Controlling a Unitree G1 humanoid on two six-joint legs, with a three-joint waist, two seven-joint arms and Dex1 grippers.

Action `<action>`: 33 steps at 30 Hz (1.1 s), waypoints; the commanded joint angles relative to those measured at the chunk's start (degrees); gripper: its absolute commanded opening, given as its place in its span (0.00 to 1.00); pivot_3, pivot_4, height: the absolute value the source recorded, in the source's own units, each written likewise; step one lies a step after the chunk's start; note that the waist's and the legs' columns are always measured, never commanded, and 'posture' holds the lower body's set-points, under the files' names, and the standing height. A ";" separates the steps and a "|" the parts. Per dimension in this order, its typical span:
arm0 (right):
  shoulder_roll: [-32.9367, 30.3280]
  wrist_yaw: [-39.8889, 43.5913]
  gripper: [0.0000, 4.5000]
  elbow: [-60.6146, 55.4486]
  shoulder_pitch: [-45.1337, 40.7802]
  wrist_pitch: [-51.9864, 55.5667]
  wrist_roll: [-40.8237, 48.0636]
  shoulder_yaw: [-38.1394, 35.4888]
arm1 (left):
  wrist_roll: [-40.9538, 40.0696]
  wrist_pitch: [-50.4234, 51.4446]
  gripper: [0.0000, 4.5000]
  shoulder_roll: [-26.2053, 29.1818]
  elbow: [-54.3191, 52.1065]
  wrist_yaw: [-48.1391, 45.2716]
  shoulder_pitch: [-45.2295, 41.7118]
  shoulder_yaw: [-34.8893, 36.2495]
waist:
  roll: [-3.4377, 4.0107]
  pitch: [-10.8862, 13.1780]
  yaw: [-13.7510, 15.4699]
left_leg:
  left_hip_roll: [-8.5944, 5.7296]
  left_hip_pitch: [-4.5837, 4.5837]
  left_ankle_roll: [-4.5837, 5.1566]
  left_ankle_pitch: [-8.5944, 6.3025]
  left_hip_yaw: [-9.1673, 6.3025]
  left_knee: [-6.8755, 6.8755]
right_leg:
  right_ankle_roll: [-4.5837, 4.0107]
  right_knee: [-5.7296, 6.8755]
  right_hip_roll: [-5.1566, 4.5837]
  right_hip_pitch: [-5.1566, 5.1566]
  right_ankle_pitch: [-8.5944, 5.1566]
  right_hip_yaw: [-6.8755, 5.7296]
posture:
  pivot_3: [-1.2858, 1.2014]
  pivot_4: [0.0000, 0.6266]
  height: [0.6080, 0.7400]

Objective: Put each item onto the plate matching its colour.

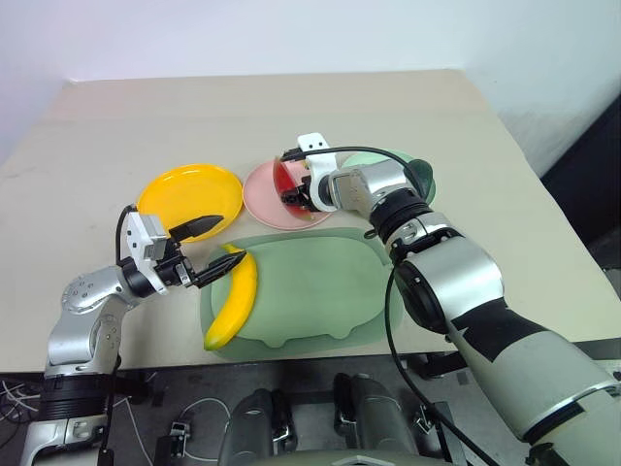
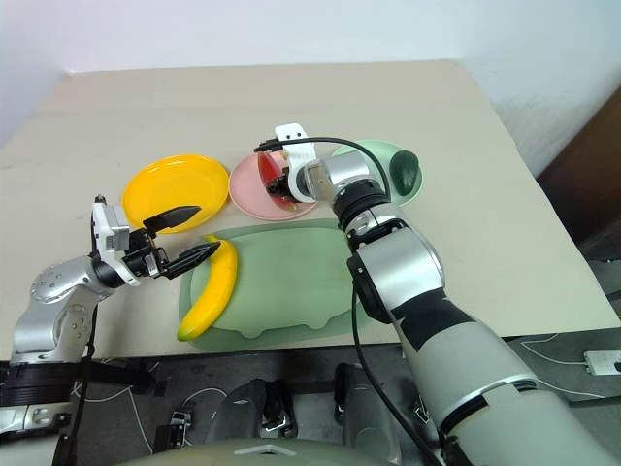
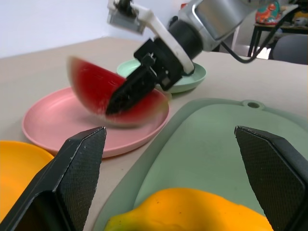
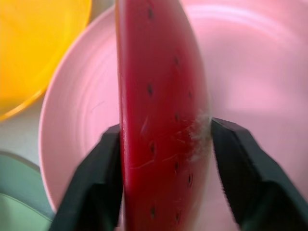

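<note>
The right gripper (image 1: pixel 296 191) reaches out over the pink plate (image 1: pixel 267 199) with the watermelon wedge (image 3: pixel 113 96) standing on edge between its two black fingers (image 4: pixel 94 185). In the right wrist view one finger lies flat against the red face, while a thin gap seems to show between the other finger and the fruit, so the grip looks to be loosening; whether it still holds the wedge I cannot tell for sure. The wedge sits low over the plate's middle, which suits a drop onto the matching red-pink colour.

The green plate (image 1: pixel 364 159) lies just right of the pink one, and the dark avocado (image 1: pixel 421 177) rests at its right rim, so that pair looks settled.

The yellow plate (image 1: pixel 179 189) lies to the left, bare. The banana (image 1: pixel 236 299) is on the left edge of the large green mat (image 1: pixel 310 282), near side of the surface (image 1: pixel 291 107), well short of its plate. The left gripper (image 1: pixel 206 248) hovers just left of the banana's far tip with its fingers spread wide and nothing between them, likely poised to take the banana next and carry it to the yellow plate.
</note>
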 commanded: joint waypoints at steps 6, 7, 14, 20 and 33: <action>-1.29 4.31 0.99 -3.14 -3.89 -0.63 -2.89 -2.79 | -0.39 0.19 1.00 0.40 -3.89 1.77 0.07 0.66 | 0.00 0.00 -0.03 | 0.00 0.00 -0.01 0.00 -0.01 0.00 | 0.00 0.01 -0.02 0.00 0.00 0.01 | 0.52 0.24 0.67; -2.07 5.69 0.99 -5.15 -3.77 0.15 -2.89 -2.72 | -0.45 0.46 1.00 0.53 -4.04 1.90 -0.13 0.68 | 0.00 0.00 -0.02 | 0.00 0.01 -0.01 0.00 -0.01 0.00 | 0.00 0.01 -0.02 0.00 0.00 0.01 | 0.52 0.24 0.67; -8.42 11.68 0.99 -39.97 9.34 14.92 1.41 -2.59 | -0.95 1.84 1.00 1.04 -4.43 2.42 -1.27 1.03 | -0.05 -0.03 0.24 | 0.00 0.01 -0.01 0.00 -0.10 0.02 | -0.01 -0.02 -0.08 0.03 0.00 0.01 | 0.52 0.24 0.67; -11.69 8.35 0.99 -72.70 25.57 25.77 7.21 -6.76 | -1.66 3.27 1.00 0.96 -5.80 2.98 -1.10 1.42 | -0.05 -0.03 0.17 | -0.02 -0.01 -0.02 0.01 -0.21 0.05 | -0.01 0.02 -0.13 0.04 0.01 -0.01 | 0.52 0.24 0.67; -15.42 13.67 0.99 -97.66 58.05 5.59 16.32 -15.40 | -1.90 1.04 1.00 0.97 -4.92 3.28 1.44 3.52 | -0.06 -0.03 1.24 | -0.01 0.14 -0.12 0.06 -0.19 -0.04 | -0.04 -0.13 -0.03 0.15 -0.03 0.00 | 0.52 0.24 0.67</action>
